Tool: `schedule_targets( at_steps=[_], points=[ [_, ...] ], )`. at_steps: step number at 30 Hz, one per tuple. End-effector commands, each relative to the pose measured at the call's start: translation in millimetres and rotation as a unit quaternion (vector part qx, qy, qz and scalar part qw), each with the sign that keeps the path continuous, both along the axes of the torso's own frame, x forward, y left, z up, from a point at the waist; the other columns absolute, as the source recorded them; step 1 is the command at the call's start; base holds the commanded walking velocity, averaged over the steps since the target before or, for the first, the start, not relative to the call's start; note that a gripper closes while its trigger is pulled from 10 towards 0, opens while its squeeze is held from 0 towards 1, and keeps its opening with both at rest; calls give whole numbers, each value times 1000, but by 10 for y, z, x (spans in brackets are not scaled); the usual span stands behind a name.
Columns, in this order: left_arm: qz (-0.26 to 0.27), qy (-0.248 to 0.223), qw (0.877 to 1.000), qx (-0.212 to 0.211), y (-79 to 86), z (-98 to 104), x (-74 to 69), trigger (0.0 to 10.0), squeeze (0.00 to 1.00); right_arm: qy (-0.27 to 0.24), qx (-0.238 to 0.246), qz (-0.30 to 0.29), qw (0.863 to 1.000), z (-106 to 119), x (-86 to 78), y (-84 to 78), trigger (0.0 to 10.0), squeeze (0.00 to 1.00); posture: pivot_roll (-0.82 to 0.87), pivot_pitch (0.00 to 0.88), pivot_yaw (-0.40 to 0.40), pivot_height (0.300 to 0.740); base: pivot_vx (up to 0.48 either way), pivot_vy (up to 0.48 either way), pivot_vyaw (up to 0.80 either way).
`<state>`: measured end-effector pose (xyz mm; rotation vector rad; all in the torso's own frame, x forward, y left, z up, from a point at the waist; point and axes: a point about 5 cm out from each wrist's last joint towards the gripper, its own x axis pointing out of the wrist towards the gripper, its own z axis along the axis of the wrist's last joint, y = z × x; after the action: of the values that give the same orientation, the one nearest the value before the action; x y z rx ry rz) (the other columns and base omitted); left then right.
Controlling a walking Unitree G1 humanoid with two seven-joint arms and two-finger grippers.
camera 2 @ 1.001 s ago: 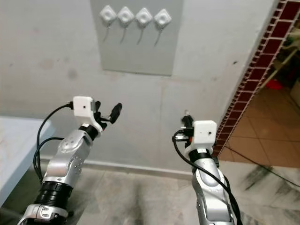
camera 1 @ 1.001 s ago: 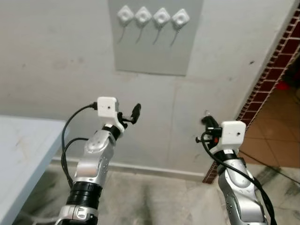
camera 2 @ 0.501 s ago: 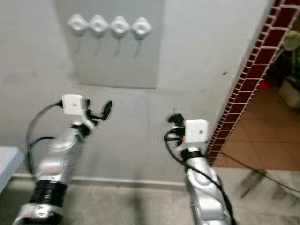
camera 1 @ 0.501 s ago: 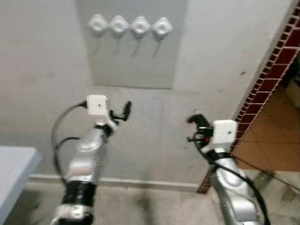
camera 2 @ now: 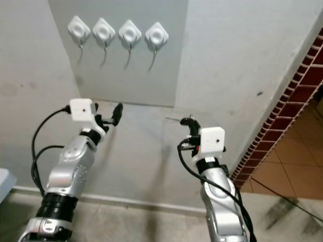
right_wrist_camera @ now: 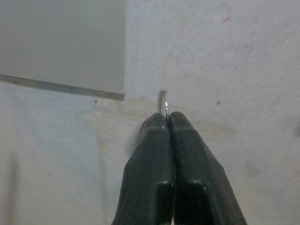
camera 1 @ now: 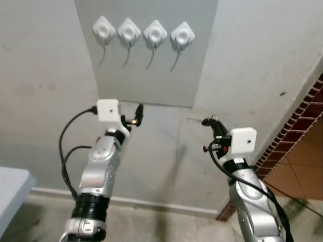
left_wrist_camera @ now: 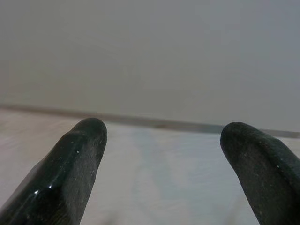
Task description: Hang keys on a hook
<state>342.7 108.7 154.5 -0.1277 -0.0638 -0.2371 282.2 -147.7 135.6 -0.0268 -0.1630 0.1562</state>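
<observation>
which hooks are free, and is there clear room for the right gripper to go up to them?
All four hooks on the grey panel hang bare. Bare wall lies between the right gripper, shut on a key ring, and the panel. The left gripper, open, crowds the panel's lower edge.

Camera view shifts upward and closer to the wall: the grey panel [camera 1: 146, 75] with its four hooks [camera 1: 144, 34] now sits larger and lower in frame than a second ago. The table at lower left is almost out of frame. Both arms are raised. The left gripper [camera 1: 137, 114], fingers apart, now reaches the panel's lower edge. The right gripper [camera 1: 211, 122], pinched on a thin ring [right_wrist_camera: 163, 102], moves nearer the panel's lower right corner.
</observation>
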Motion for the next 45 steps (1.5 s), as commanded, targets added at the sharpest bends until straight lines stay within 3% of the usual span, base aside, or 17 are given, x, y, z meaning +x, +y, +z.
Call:
schedule_targets(
  at_steps=[1,4,10,23,34,45],
  points=[
    [-15,-58,998,24,-93,266,32,10000,0,-37,-4,19,999,184,116,6,10000,0,95,27,-5,740,0,0,0],
    [-22,-83,995,46,-131,329,28,10000,0,-45,5,39,998,252,165,18,10000,0,95,27,-5,740,0,0,0],
    [-65,-108,991,44,-114,502,59,10000,0,-83,18,105,991,523,312,50,10000,0,94,36,-12,740,0,0,0],
    [-102,-126,986,47,-66,577,23,10000,0,-119,18,189,975,813,462,241,10000,0,104,44,-19,740,0,0,0],
    [-124,-139,982,40,-106,650,-23,10000,0,-138,70,259,953,1061,561,452,10000,0,111,43,-25,740,0,0,0],
    [-129,-138,981,42,-114,643,-41,10000,0,-133,121,289,940,1153,651,516,10000,0,117,37,-27,740,0,0,0]
  ],
)
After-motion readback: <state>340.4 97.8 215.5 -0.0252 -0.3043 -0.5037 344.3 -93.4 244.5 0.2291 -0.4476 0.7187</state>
